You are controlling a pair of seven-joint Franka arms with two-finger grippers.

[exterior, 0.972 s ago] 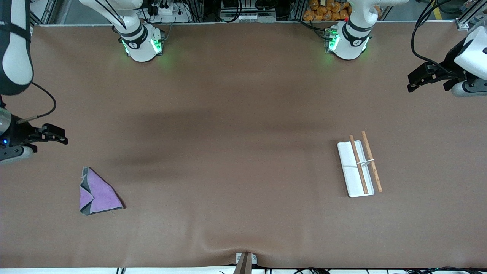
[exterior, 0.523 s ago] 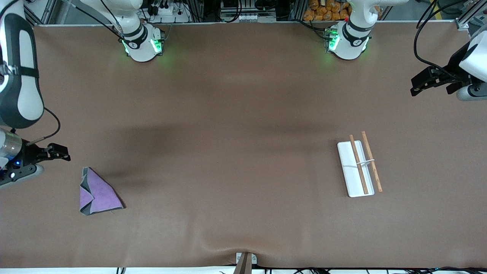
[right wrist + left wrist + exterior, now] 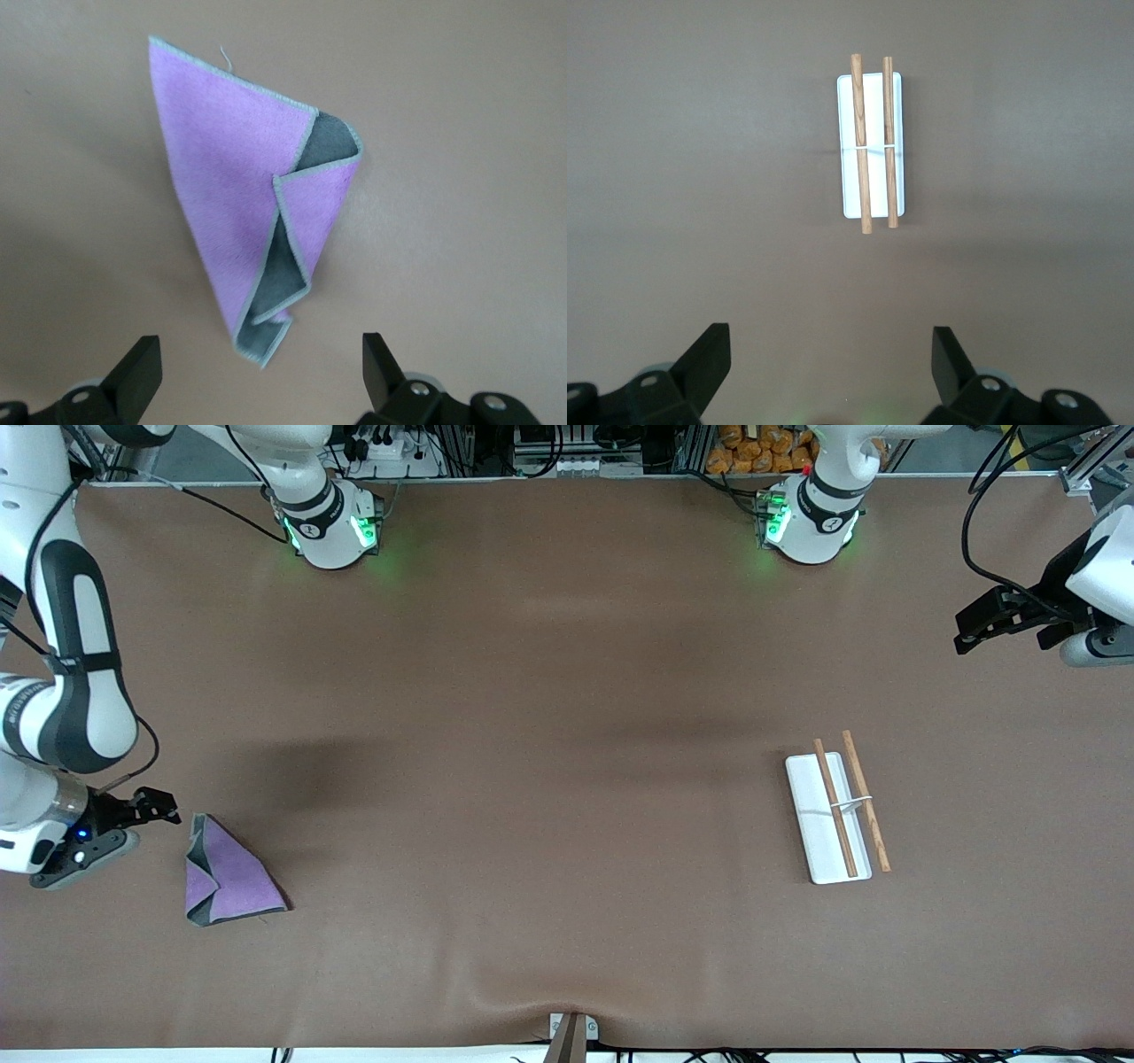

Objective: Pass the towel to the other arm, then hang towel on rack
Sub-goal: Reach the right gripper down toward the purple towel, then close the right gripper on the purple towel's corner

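The purple towel (image 3: 226,872) with a grey edge lies folded on the table at the right arm's end, near the front camera. It fills the right wrist view (image 3: 239,186), with its grey underside showing at the fold. My right gripper (image 3: 159,808) is open and empty, well above the table beside the towel's pointed corner (image 3: 257,359). The rack (image 3: 837,810), a white base plate with two brown rods, sits at the left arm's end and shows in the left wrist view (image 3: 873,142). My left gripper (image 3: 974,624) is open and empty, high above the table's end (image 3: 831,354).
The brown table mat (image 3: 549,779) spreads between towel and rack. A small bracket (image 3: 571,1032) sits at the table's front edge. The arm bases (image 3: 332,527) stand at the table's edge farthest from the front camera.
My right gripper has come down and toward the front camera, ending beside the towel's corner. My left gripper has shifted only slightly. Towel and rack have not moved.
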